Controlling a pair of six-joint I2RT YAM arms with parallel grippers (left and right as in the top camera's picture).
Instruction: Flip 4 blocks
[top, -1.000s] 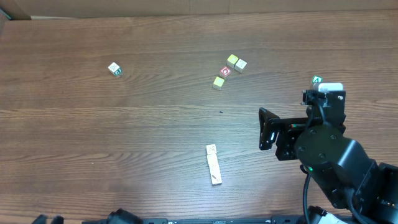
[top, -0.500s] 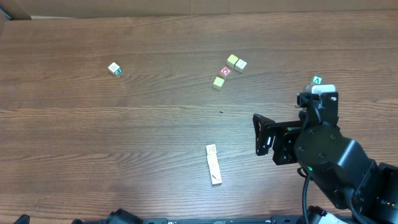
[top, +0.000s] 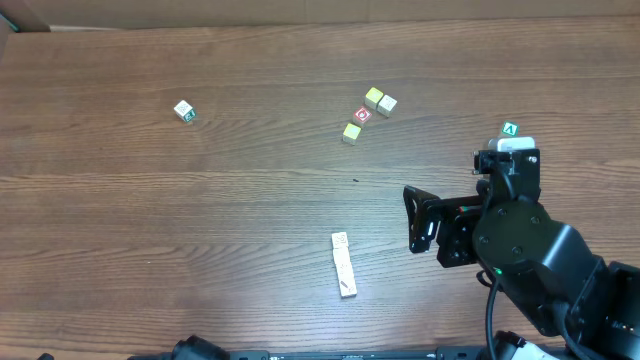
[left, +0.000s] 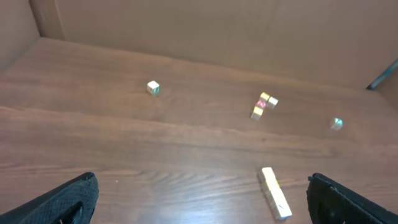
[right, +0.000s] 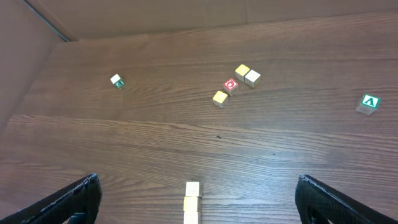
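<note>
The blocks (top: 344, 265) lie in a short row of cream cubes at the front middle of the table, one face pale yellow. The row also shows in the left wrist view (left: 275, 192) and at the bottom of the right wrist view (right: 193, 200). My right gripper (top: 411, 220) hangs open to the right of the row, above the table, with nothing between its fingers. In its own view the right gripper (right: 198, 183) spans the row's far end from above. My left gripper (left: 202, 186) is wide open and empty, with the row just inside its right finger (left: 348, 199). It is out of the overhead view.
A cluster of two yellow cubes, a cream cube and a red-faced cube (top: 362, 115) sits at the back middle. A green "A" cube (top: 510, 129) lies just behind my right arm. A white cube with a green side (top: 184, 111) stands alone at the back left.
My right gripper has drifted a little to the left, toward the row of blocks. None of the cubes has moved.
</note>
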